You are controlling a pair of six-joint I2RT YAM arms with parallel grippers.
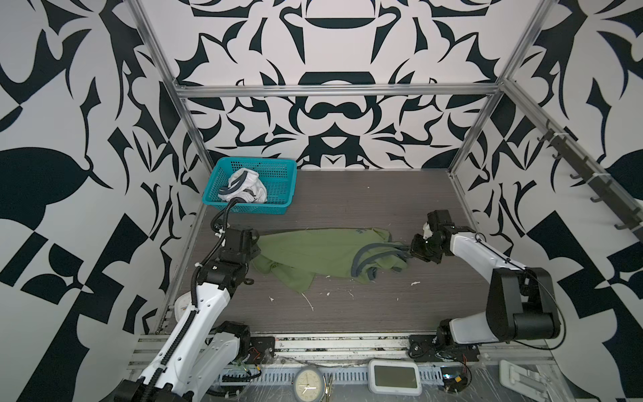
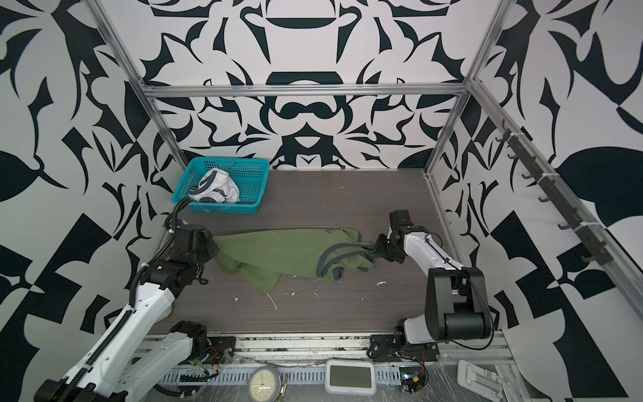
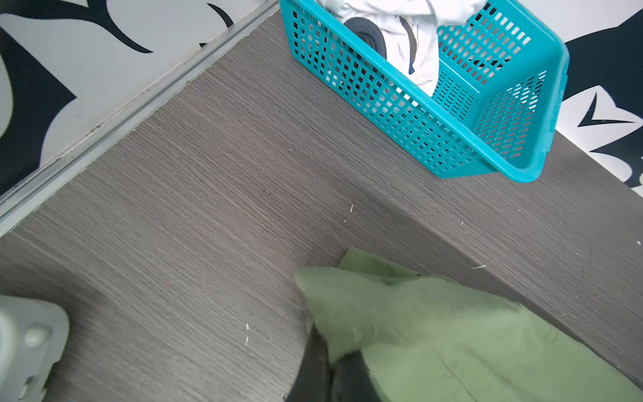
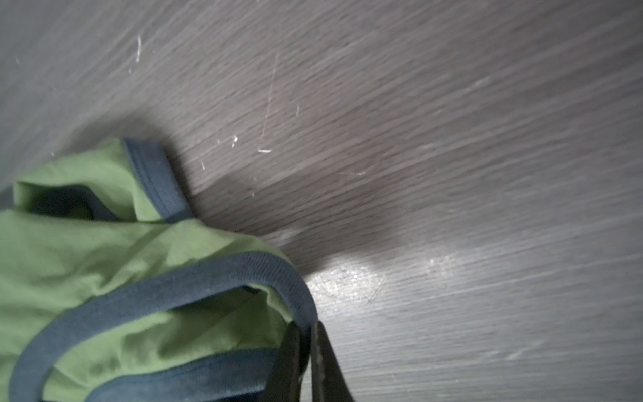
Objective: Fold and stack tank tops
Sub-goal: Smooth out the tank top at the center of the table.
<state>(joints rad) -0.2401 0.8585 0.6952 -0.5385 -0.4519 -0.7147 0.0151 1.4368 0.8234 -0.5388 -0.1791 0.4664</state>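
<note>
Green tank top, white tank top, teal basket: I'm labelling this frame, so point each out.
green tank top [image 1: 313,250]: in a top view, middle of its body.
white tank top [image 1: 249,185]: in a top view, crumpled white cloth.
teal basket [image 1: 268,208]: in a top view, its near wall.

Both top views look down from the front, sharing the whole table [image 1: 348,195]. Wrist cams sit close over the green tank top [image 3: 452,330].

light: bright, even | glare: seen on table [image 4: 348,282] (right wrist view, motion-blurred) | both top views: stretched at 3 and 9 o'clock
</note>
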